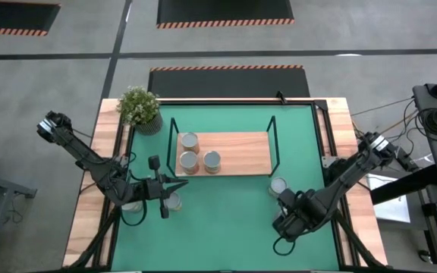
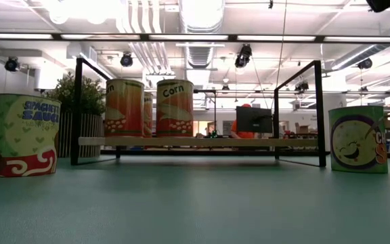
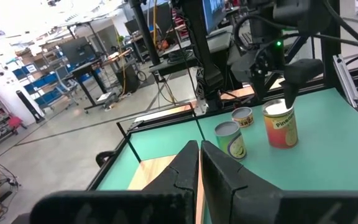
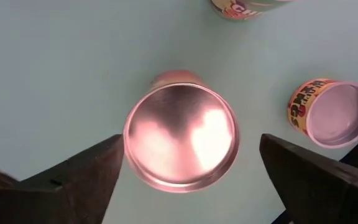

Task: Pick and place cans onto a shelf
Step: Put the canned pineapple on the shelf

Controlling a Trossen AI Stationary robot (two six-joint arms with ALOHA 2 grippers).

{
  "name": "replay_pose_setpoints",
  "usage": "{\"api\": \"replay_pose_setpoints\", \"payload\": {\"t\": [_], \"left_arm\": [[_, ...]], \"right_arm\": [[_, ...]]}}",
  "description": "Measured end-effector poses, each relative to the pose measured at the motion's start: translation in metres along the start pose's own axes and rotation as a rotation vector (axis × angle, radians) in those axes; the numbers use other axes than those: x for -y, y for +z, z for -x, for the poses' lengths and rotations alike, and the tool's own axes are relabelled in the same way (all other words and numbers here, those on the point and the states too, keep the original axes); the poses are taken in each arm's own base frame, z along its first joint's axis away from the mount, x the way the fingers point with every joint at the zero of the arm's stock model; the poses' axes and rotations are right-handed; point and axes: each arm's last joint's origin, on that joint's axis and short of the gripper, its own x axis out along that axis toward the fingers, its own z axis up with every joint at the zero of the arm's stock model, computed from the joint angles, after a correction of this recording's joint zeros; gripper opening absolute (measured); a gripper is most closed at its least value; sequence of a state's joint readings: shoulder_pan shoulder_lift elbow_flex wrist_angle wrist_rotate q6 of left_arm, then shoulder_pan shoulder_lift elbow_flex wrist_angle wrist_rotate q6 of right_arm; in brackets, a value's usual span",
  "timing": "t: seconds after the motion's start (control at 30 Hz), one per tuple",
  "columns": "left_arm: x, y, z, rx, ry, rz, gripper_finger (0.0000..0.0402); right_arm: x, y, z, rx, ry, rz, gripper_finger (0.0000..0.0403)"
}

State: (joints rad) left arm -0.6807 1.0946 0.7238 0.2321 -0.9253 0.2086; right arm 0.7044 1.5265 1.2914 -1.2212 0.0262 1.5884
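A potted plant sits at the far left corner of the tabletop, just beside the shelf, whose wooden board lies inside a thin black wire frame with upright posts. Three cans stand on the left end of that board: one toward the back, one in front of it, and a third beside that. From table height two of them carry orange labels, one reading "Corn". The right stretch of the board is bare.

The tabletop is covered by a green mat edged in pale wood. Beyond it is a grey floor with striped hazard tape, and the room behind is a workshop with ducting overhead, desks and monitors.

Off the shelf, one can stands near the board's front right corner, and a spaghetti sauce can stands at the left side of the mat.

The left gripper is held high over the mat in front of the shelf's left end, jaws pressed together and holding nothing. The right gripper hangs directly above an upright can, jaws spread wide on either side of it and clear of its rim. Another can stands just beside it.
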Motion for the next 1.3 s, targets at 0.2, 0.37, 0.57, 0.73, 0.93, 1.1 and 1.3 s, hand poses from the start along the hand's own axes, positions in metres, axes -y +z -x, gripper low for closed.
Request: {"api": "replay_pose_setpoints", "payload": {"t": [0.2,0.37,0.57,0.73,0.93,1.1,1.3], "left_arm": [[0.000,0.000,0.000,0.000,0.000,-0.008,0.0001],[0.000,0.001,0.000,0.009,0.002,-0.001,0.0001],[0.000,0.002,0.000,0.011,0.003,0.000,0.0001],[0.000,0.002,0.000,0.013,0.003,0.003,0.0001],[0.000,0.002,0.000,0.013,0.003,-0.001,0.0001],[-0.001,0.006,0.000,0.020,0.004,0.008,0.0001],[-0.002,0.012,0.000,0.025,0.006,0.018,0.0001]], "right_arm": [[0.000,0.000,-0.010,0.002,-0.020,0.002,0.0368],[-0.003,0.000,-0.023,0.007,0.041,0.013,0.0363],[-0.006,0.002,-0.029,0.003,0.081,0.021,0.0300],[-0.004,0.007,-0.027,0.001,0.078,0.003,0.0232],[-0.004,0.011,-0.015,0.033,0.110,-0.006,0.0189],[-0.005,0.012,-0.005,0.048,0.138,0.000,0.0172],[0.000,0.012,-0.007,0.049,0.098,0.019,0.0144]]}}
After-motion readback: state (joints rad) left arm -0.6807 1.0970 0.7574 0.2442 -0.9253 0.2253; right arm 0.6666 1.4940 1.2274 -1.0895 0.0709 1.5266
